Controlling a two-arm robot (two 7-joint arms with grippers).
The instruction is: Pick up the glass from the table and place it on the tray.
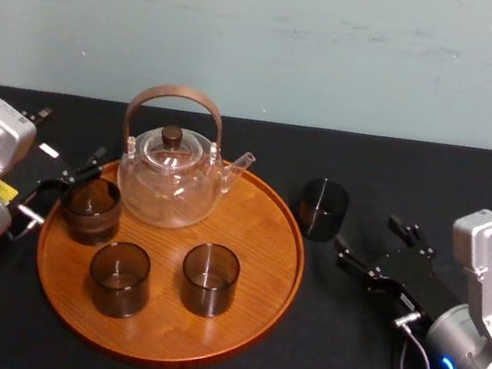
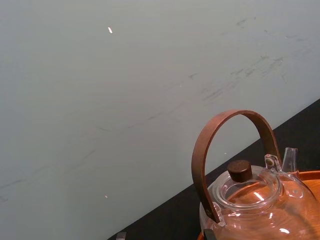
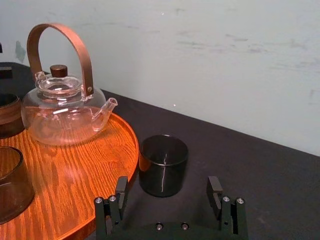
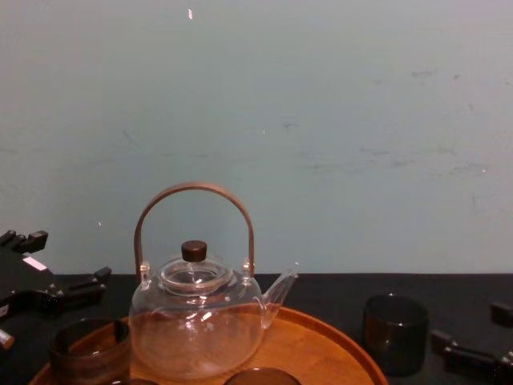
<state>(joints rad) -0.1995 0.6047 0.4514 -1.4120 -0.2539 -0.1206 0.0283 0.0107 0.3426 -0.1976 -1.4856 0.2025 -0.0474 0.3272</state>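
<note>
While right claw (image 1: 367,238) moves, open, near the glass (image 1: 323,209), off-centre closing may tip it against the tray (image 1: 297,249); left claw (image 1: 59,185) open, parked left.

Four glasses (image 1: 210,277), one teapot (image 1: 172,178), one tray (image 1: 261,234), one table (image 1: 311,363), two grippers.

Reading the round tray as a clock face in the head view, three of the four dark glasses stand on it: the first glass (image 1: 90,207) near 9 o'clock, the second glass (image 1: 119,277) near 7 o'clock and the third glass near 5 o'clock. The fourth glass (image 1: 323,209) stands alone on the black table, just off the rim at 2 o'clock. The single clear teapot sits at 12 o'clock. Of the two grippers, the left gripper (image 1: 63,186) is out at 9 o'clock and the right gripper (image 1: 374,242) at 3 o'clock.
</note>
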